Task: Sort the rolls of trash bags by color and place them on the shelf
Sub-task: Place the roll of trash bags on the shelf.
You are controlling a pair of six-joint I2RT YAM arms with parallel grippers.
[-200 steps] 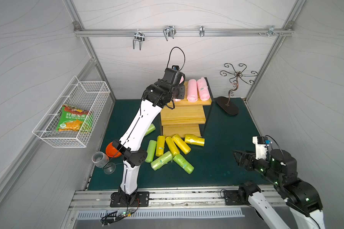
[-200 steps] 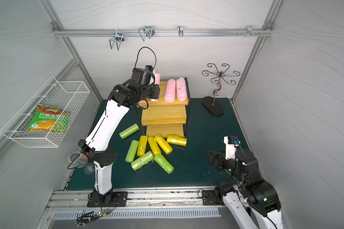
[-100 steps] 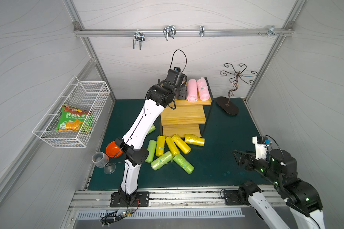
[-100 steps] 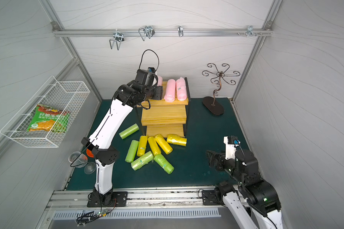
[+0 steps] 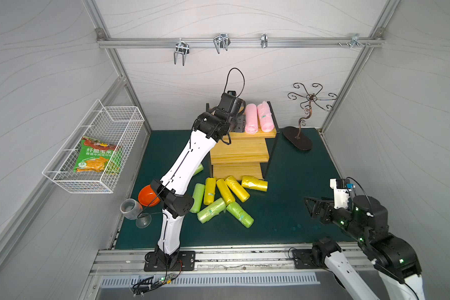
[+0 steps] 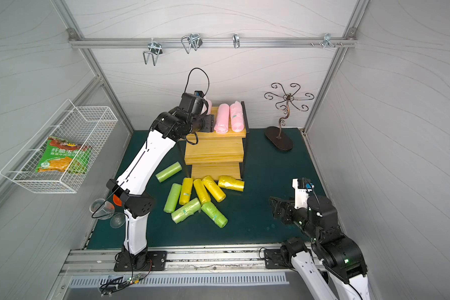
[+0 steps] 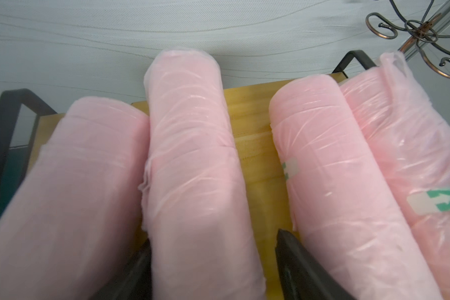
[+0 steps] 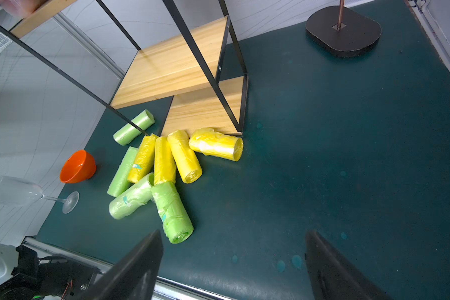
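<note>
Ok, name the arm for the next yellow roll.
Right, probably: the right pincer hangs open over the green mat, facing the crinkly yellow plastic rolls; the left pincer is at the wooden shelf's top tier, around a pink roll.

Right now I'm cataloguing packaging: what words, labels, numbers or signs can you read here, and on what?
"纤脆玉米": on the snack bag in the wire basket; its smaller print is too blurred to read.
White arrow, no words: on the teal label of a pink roll on the shelf.
Teal labels on the green rolls and yellow rolls: too small to read.
</note>
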